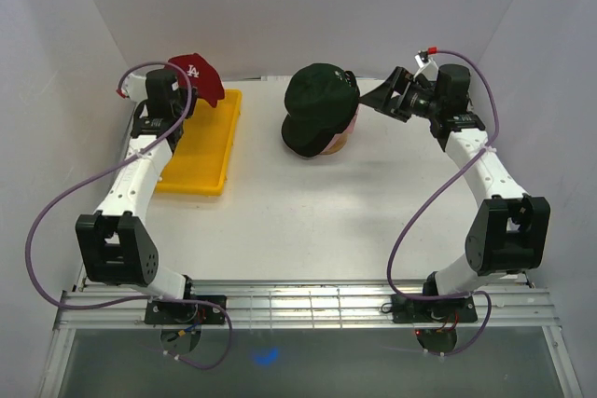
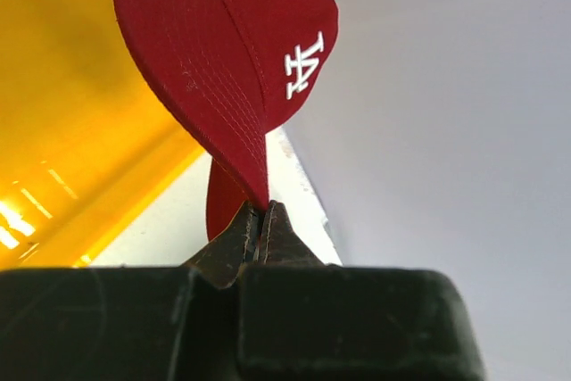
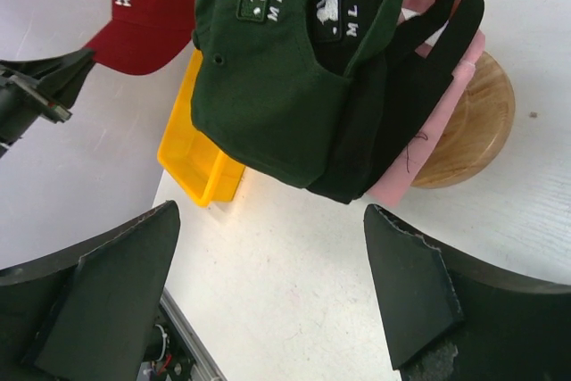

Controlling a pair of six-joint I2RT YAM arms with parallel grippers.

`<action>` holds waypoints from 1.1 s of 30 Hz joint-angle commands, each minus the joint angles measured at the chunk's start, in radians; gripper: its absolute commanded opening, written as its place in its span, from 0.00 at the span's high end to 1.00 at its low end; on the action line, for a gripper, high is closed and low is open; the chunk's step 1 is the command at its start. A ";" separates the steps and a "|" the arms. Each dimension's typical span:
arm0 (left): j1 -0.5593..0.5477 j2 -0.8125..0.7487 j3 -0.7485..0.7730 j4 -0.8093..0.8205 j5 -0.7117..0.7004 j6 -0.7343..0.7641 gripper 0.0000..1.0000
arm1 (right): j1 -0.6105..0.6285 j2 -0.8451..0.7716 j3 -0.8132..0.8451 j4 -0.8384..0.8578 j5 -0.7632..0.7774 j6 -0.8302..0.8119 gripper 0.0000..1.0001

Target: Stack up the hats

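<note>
A dark green hat [image 1: 320, 107] tops a stack on the wooden stand [image 1: 338, 143] at the back middle of the table. In the right wrist view the green hat [image 3: 268, 86] lies over a black hat [image 3: 401, 122] and a pink one [image 3: 446, 104] on the stand [image 3: 473, 122]. My left gripper [image 1: 191, 90] is shut on the brim of a red hat [image 1: 201, 76] with a white LA logo, held up over the yellow tray [image 1: 201, 146]. The left wrist view shows the red hat [image 2: 223, 51] hanging from the closed gripper [image 2: 261, 216]. My right gripper [image 1: 378, 95] is open and empty just right of the stack.
The yellow tray [image 2: 53, 131] lies at the back left, by the left wall. White walls enclose the back and sides. An aluminium rail [image 1: 308, 305] runs along the near edge by the arm bases.
</note>
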 commanded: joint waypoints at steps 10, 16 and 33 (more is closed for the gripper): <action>0.025 -0.069 0.244 0.105 0.435 0.119 1.00 | -0.024 0.090 0.284 -0.028 -0.079 0.030 0.11; 0.034 -0.020 0.229 0.401 0.795 -0.014 1.00 | -0.076 0.226 0.438 0.012 -0.190 0.143 0.11; 0.041 0.163 0.173 1.168 1.293 -0.605 1.00 | -0.115 0.419 0.581 0.259 -0.265 0.397 0.13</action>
